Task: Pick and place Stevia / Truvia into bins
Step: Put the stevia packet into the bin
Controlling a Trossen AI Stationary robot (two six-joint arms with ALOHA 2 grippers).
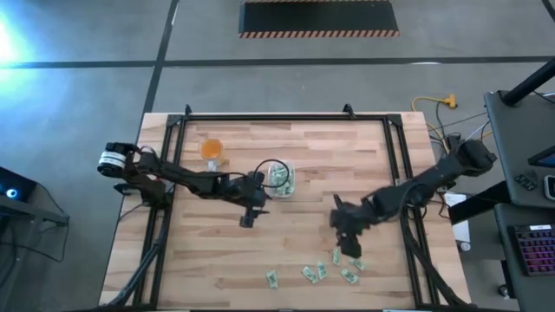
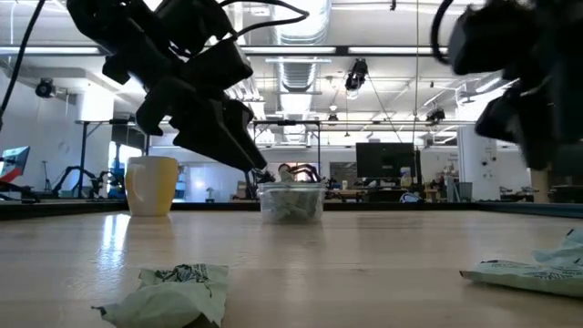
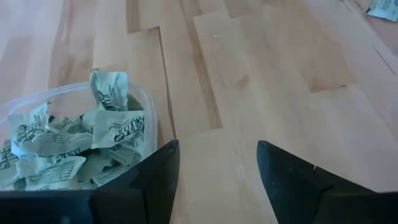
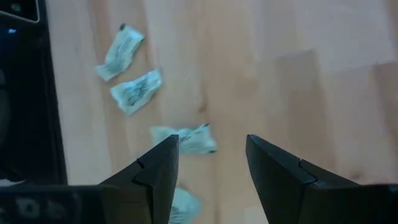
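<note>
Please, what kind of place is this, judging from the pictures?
Probably a robotics lab or workshop in an industrial hall. The low view shows exposed ceiling ducts and a monitor behind the wooden table; the high view shows a concrete floor with hazard-striped marking.

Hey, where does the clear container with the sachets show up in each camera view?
High view: clear container at table centre, by the left gripper.
Low view: mid-picture, right of the orange cup.
Left wrist view: lower left, full of sachets.
Right wrist view: absent.
Shared landmark: the left gripper.
</note>
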